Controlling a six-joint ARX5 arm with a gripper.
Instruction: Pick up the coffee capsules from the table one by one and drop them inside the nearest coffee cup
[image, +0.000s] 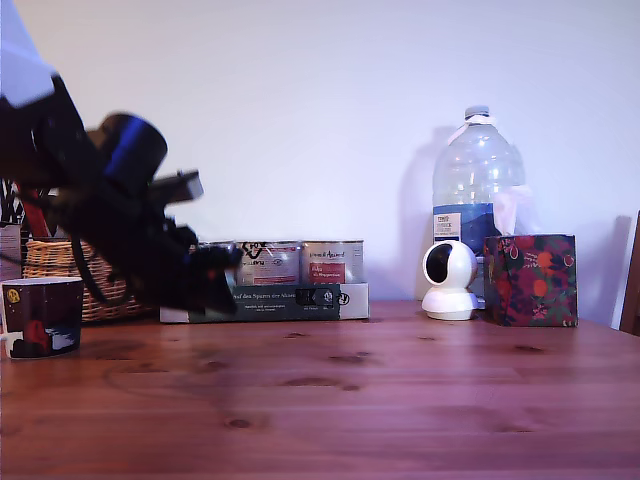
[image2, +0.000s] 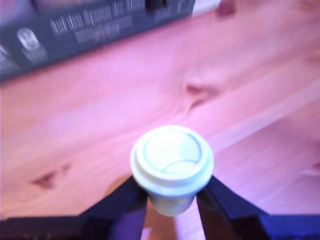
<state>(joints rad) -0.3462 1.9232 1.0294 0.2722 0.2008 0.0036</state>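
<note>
The gripper (image2: 171, 200) is clenched on the capsule (image2: 172, 162), held rim up between its fingers above the desk (image: 400, 400), and the cup (image: 40, 316) stands low at the exterior view's left edge, leftward of the raised arm, so I judge the carry heads that way

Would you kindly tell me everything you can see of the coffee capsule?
The coffee capsule is a small pale grey-green pod that looks like plastic, with a wide round flat rim and a narrower tapered body below it. The wrist view shows its flat end facing the camera, marked with a raised ring and a curved line. The gripper holds it by the body, a dark finger on either side, above the wooden table. It cannot be made out in the exterior view.
</note>
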